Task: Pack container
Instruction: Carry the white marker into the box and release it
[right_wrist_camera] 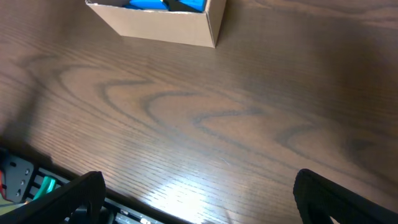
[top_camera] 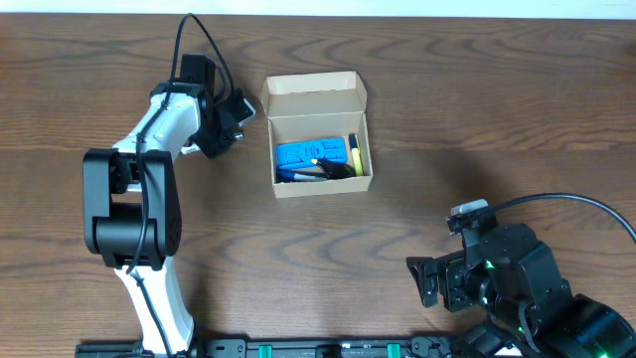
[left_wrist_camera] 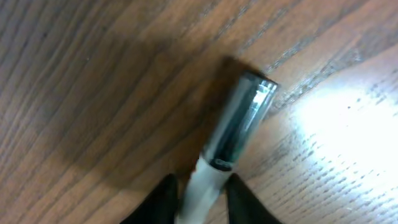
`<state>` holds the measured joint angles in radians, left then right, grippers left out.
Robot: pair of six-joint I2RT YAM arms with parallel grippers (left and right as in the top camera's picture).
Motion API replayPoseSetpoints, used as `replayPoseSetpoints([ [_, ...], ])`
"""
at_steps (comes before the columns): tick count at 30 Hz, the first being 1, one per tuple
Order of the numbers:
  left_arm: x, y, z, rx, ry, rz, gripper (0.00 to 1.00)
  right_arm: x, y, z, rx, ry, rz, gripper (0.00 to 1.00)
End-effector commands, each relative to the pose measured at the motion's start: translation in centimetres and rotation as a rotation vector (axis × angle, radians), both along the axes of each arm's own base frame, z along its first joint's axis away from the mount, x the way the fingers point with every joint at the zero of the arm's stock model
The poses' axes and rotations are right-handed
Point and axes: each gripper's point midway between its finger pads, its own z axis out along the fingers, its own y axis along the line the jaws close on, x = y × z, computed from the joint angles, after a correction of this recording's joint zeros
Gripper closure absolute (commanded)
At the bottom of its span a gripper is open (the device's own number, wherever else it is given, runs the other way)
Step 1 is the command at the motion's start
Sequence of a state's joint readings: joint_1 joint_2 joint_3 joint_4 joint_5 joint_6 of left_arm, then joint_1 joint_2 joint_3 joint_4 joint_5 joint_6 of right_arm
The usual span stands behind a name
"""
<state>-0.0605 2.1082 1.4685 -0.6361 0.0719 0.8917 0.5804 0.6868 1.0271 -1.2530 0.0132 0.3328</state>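
Observation:
The container [top_camera: 324, 186], a tan cardboard box with its flap lid [top_camera: 314, 95] open at the back, stands mid-table. Inside are blue items [top_camera: 310, 155] and yellow and black pens [top_camera: 351, 157]. My left gripper [top_camera: 231, 117] hovers just left of the box. In the left wrist view its fingers [left_wrist_camera: 200, 190] are closed on the white body of a marker [left_wrist_camera: 239, 124] with a dark shiny cap, over bare table. My right gripper [top_camera: 425, 281] is open and empty near the front edge [right_wrist_camera: 199, 202]. The box shows at the top of the right wrist view [right_wrist_camera: 163, 28].
A black rail with green parts [top_camera: 328, 349] runs along the table's front edge, also visible at the lower left of the right wrist view [right_wrist_camera: 25, 180]. Bare wood tabletop [top_camera: 477, 119] surrounds the box.

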Motion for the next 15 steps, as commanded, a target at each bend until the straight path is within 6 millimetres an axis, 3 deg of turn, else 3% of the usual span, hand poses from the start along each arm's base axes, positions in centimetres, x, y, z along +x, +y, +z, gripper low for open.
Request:
replayPoseSetpoints([
  [1, -0.3, 0.3, -0.6, 0.003, 0.021, 0.001, 0.85, -0.1, 0.2, -0.1, 0.006, 0.006, 0.003, 0.01],
  [3, -0.3, 0.3, -0.6, 0.002, 0.021, 0.006, 0.94, -0.1, 0.2, -0.1, 0.006, 0.006, 0.003, 0.01],
  [9, 0.6, 0.8, 1.2, -0.001, -0.023, 0.147, 0.94, -0.1, 0.2, -0.1, 0.006, 0.006, 0.003, 0.01],
  [12, 1.7, 0.7, 4.3, -0.032, -0.089, 0.225, 0.94, -0.1, 0.2, -0.1, 0.006, 0.006, 0.003, 0.01],
  [15, 2.3, -0.6, 9.2, -0.079, -0.167, 0.211, 0.94, -0.2, 0.2, -0.1, 0.006, 0.006, 0.003, 0.01],
])
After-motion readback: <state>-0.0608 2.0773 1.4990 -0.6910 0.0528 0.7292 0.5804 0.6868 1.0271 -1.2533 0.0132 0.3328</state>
